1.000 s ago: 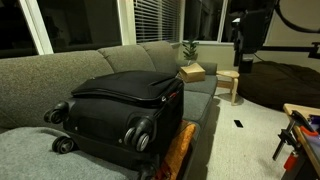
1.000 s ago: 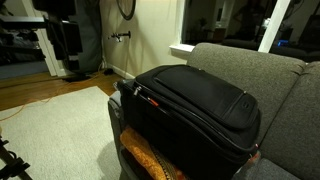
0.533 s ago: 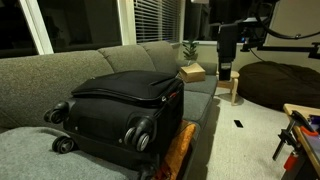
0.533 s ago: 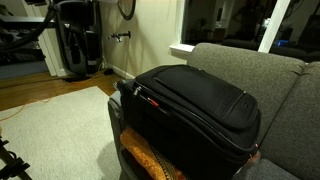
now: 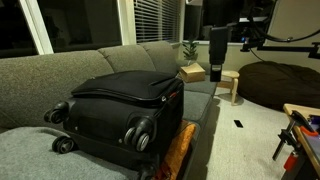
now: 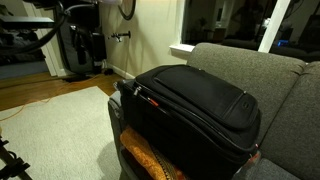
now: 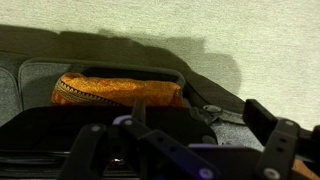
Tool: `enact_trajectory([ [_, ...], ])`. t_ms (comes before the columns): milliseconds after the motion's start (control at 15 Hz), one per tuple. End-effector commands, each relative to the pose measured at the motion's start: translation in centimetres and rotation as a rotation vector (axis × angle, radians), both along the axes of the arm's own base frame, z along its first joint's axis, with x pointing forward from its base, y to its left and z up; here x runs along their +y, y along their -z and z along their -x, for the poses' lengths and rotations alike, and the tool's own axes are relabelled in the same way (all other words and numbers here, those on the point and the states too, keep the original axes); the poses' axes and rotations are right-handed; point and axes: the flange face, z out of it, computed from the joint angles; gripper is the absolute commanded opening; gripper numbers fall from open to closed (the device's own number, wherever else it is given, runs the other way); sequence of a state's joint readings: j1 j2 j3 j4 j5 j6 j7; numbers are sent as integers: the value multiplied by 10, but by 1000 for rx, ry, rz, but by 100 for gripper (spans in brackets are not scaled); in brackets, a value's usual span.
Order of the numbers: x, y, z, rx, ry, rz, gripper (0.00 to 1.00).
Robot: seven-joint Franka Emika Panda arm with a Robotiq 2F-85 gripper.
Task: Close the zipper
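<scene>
This is the approach step: the tool (image 5: 217,72) hangs in the air beyond the far end of the suitcase (image 5: 115,115), well apart from it, and nothing has been touched yet. In the wrist view the tool (image 7: 180,150) has its fingers (image 7: 268,135) spread wide with nothing between them. The suitcase lies flat on the soft grey couch (image 5: 30,150), wheels toward the camera in an exterior view, with an orange patterned cushion (image 5: 178,150) tucked under its near corner. The zipper (image 5: 120,98) runs as a thin dark line around the lid edge, and in an exterior view (image 6: 178,106) it follows the lid's long side past a small red accent. Whether the pull sits there is too small to tell, and how much of the track is open cannot be read from these views. The next move, as I judge it, calls for bringing the tool down to the lid edge, finding the pull, pinching it between the fingertips, and then drawing it along the track while following the corner's curve so it does not slip free. Compared with a second ago, the arm has swung in from the room toward the couch, step by step, while the suitcase and cushion lie exactly as they did.
</scene>
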State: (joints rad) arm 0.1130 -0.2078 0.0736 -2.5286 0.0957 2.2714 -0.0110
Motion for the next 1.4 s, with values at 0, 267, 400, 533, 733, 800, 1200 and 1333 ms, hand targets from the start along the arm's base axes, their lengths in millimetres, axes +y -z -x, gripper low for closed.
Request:
enact_trajectory([
  [0,0,12,-33,-23,-4,5,100],
  [267,0,24,-64,-40,4,10,100],
  [400,-3,31,-77,-36,11,20,100],
  [533,-4,35,-85,-36,27,28,100],
  [733,-2,37,-83,-16,11,15,100],
  [800,-2,38,-84,-15,12,15,100],
  [1200,-10,50,-89,-24,-8,32,100],
  [1333,-14,58,-91,-28,-16,44,100],
])
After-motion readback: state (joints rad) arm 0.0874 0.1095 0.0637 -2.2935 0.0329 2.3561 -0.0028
